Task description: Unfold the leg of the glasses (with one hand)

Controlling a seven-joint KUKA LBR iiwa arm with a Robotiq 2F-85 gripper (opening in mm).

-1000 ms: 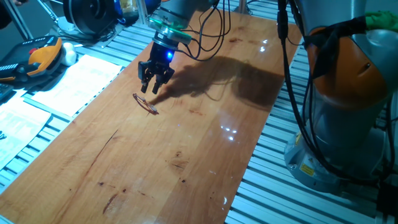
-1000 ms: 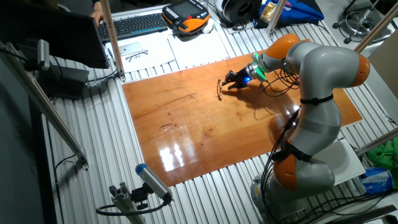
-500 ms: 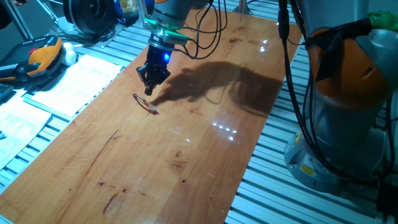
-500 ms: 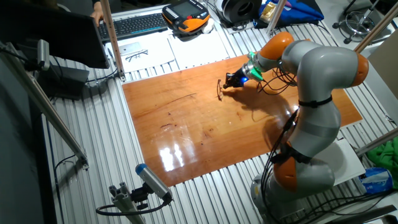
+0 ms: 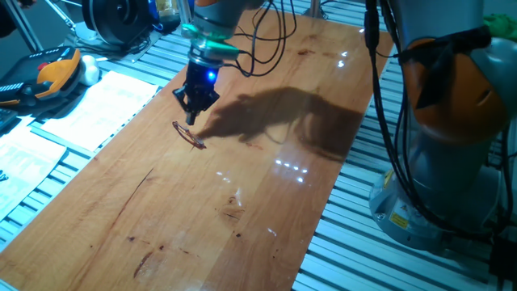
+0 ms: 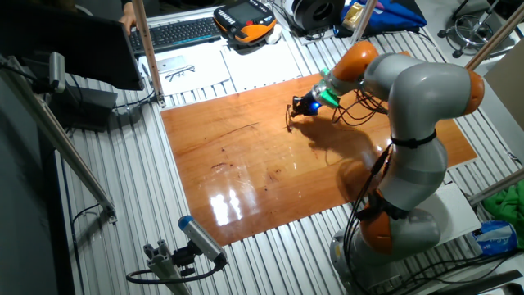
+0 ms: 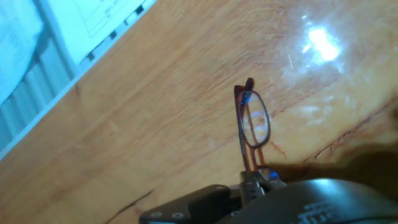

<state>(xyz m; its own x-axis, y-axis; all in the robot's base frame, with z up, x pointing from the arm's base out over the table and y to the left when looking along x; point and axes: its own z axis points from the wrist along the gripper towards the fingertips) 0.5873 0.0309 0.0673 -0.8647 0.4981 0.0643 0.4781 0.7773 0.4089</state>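
The glasses (image 5: 188, 135) are lying on the wooden tabletop (image 5: 242, 186) close to its long edge on the side where the white papers (image 5: 101, 109) are sitting, and nearer the far end than the near one. The gripper (image 5: 194, 107) is hanging just above and beside them, its fingers looking drawn together with nothing between them. In the hand view the frame (image 7: 252, 127) is sitting just ahead of the fingertips, one rim showing. The wire is so thin that closed tips coming down a touch off could be pushing the whole frame across the smooth wood instead of catching the leg, or pressing and bending it.
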